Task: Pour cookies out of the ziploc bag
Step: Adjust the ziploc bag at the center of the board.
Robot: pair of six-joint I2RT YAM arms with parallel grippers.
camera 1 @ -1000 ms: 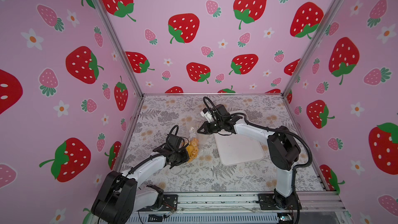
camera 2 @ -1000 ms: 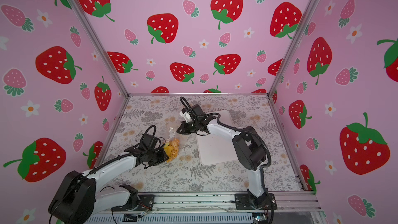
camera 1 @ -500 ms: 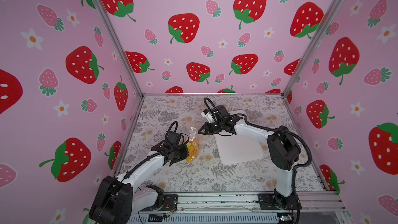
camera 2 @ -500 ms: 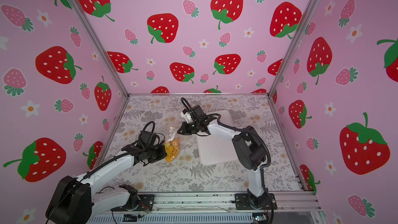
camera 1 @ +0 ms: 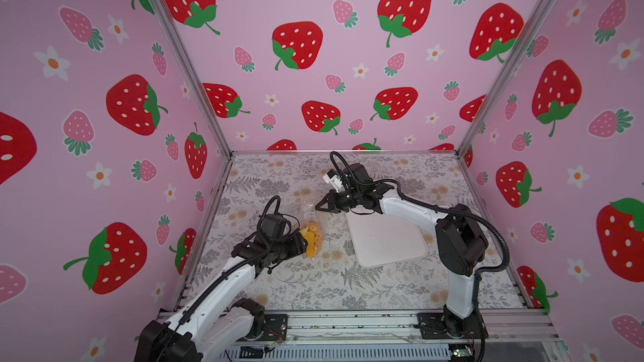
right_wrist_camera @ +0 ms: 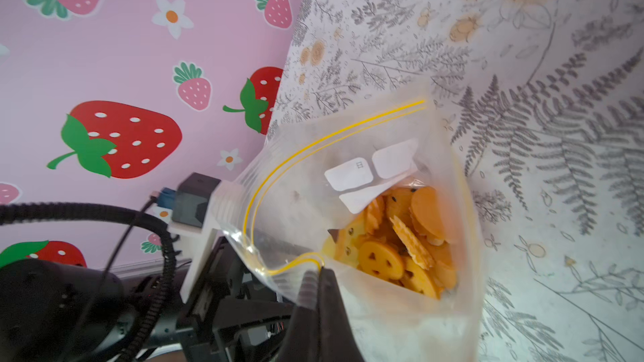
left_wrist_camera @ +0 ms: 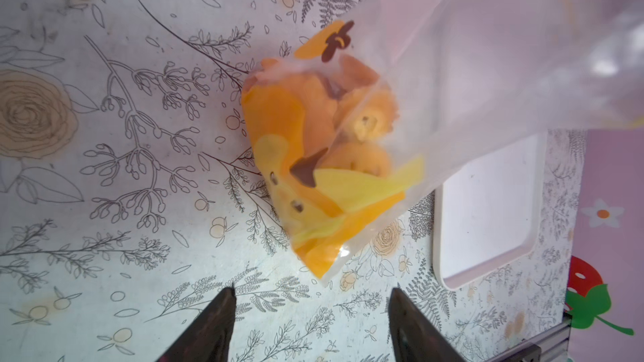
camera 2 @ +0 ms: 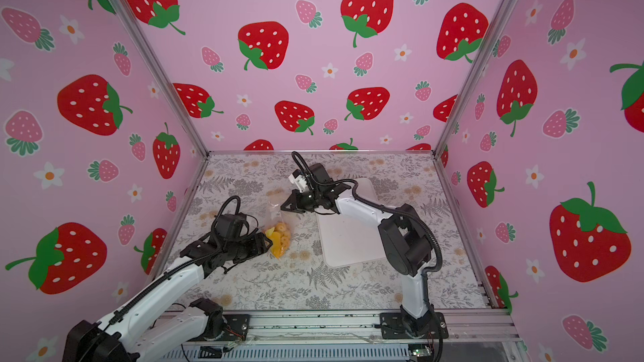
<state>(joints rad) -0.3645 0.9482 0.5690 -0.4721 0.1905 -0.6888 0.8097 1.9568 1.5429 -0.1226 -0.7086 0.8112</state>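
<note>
The ziploc bag (camera 1: 311, 224) (camera 2: 278, 229) is clear plastic with orange print. It hangs left of the white tray, and its lower end bulges with orange cookies (camera 1: 315, 235) (right_wrist_camera: 400, 238). My right gripper (camera 1: 317, 206) (right_wrist_camera: 319, 269) is shut on the bag's top rim at the yellow zip line, and the mouth gapes open. My left gripper (camera 1: 301, 238) (left_wrist_camera: 311, 290) is open just short of the bag's bottom corner (left_wrist_camera: 324, 273), with nothing between its fingers. Whether the bag's bottom rests on the cloth I cannot tell.
A white rounded tray (camera 1: 386, 242) (camera 2: 352, 238) (left_wrist_camera: 488, 203) lies flat to the right of the bag, under the right forearm. A floral tablecloth (camera 1: 313, 283) covers the floor. Pink strawberry walls close in three sides, and a metal rail (camera 1: 348, 322) runs along the front.
My left gripper was shut at the bag's lower end; it has opened and let go. The bag hangs from the right gripper alone, which has barely moved.
</note>
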